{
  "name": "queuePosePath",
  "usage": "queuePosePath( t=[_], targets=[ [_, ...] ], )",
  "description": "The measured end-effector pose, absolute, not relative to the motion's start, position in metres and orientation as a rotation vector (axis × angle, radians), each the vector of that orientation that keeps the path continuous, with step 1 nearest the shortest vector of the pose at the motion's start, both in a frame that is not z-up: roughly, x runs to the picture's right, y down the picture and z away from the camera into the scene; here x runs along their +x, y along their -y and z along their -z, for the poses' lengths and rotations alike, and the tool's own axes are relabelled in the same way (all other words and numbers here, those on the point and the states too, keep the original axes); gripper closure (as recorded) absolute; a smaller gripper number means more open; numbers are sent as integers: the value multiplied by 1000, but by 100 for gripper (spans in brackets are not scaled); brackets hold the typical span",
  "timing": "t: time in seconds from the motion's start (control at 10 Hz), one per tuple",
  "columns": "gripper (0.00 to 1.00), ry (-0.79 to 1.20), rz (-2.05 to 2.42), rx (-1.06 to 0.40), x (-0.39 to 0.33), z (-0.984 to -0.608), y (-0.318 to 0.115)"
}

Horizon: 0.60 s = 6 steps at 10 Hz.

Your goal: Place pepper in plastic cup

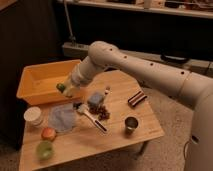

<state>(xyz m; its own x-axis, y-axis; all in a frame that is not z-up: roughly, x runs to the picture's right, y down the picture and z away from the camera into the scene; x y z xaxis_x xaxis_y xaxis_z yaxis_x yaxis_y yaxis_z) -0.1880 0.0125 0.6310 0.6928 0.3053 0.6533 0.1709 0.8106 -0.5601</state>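
My gripper (64,90) hangs at the end of the white arm, over the front right corner of the yellow bin (35,82). It is shut on the pepper (60,87), whose small green end shows at the fingertips. The plastic cup (45,149), short and light green, stands upright at the table's near left corner, well below and left of the gripper. Most of the pepper is hidden by the fingers.
An orange fruit (48,133) and a white cup (34,116) stand just behind the plastic cup. A blue cloth (62,118), a blue sponge (95,99), a brush (93,118), a dark metal cup (131,123) and a striped packet (136,98) lie across the wooden table (120,140).
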Motion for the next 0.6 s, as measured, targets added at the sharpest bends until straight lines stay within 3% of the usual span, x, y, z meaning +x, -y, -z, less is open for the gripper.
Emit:
queuePosePath(
  t=[0.6],
  targets=[
    [61,939,122,-843,-258,-546,-117]
  ],
)
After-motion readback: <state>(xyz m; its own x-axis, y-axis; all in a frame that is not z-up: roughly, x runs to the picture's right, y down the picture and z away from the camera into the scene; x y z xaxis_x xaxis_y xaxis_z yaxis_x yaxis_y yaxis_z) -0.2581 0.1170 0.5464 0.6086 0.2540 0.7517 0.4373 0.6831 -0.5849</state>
